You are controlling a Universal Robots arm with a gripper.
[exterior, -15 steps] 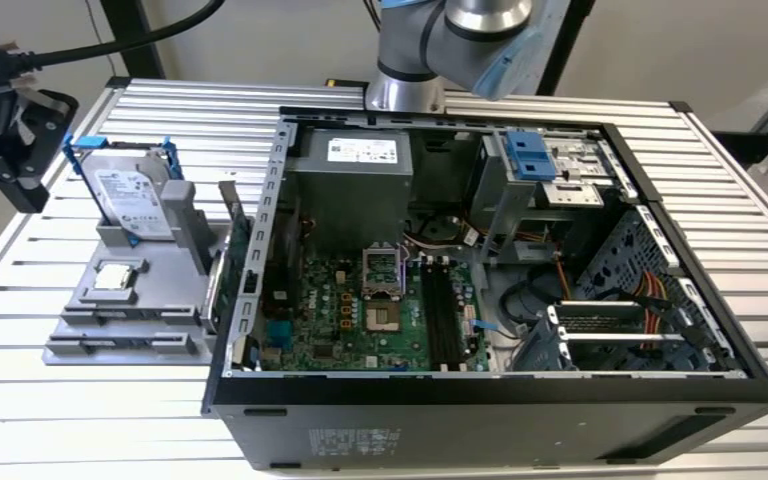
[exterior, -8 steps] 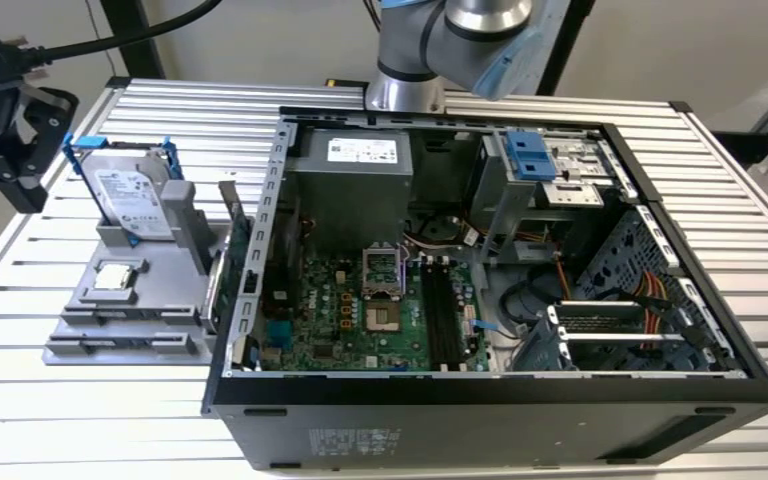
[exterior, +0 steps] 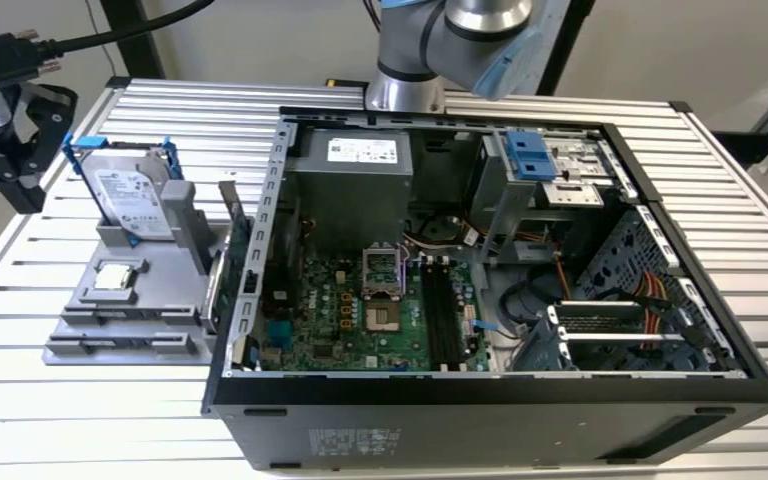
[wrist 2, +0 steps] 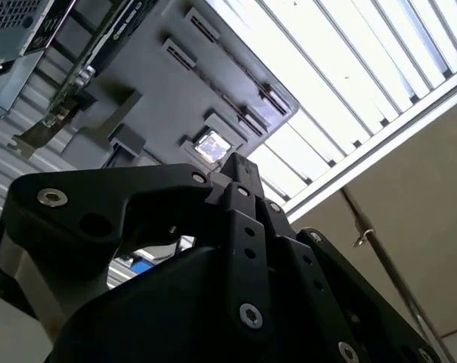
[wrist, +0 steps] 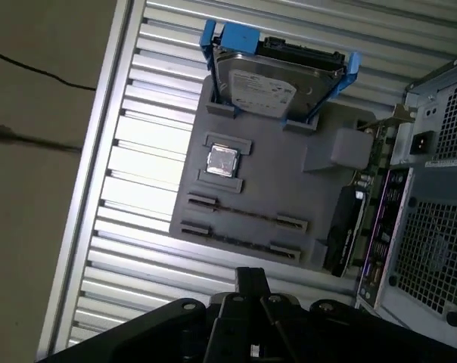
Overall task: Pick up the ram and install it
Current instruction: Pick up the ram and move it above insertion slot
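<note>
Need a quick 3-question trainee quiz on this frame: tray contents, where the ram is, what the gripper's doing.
1. True or false: the hard drive in its blue frame stands on the grey fixture tray, outside the open PC case.
2. Pick one: in the first wrist view, the ram is (A) held by the gripper, (B) resting in the tray's slot holders, (C) seated on the motherboard.
3. Fill in: the small square silver chip sits on the tray between the hard drive and the ____.

Key: 1 true; 2 B; 3 ram.
</note>
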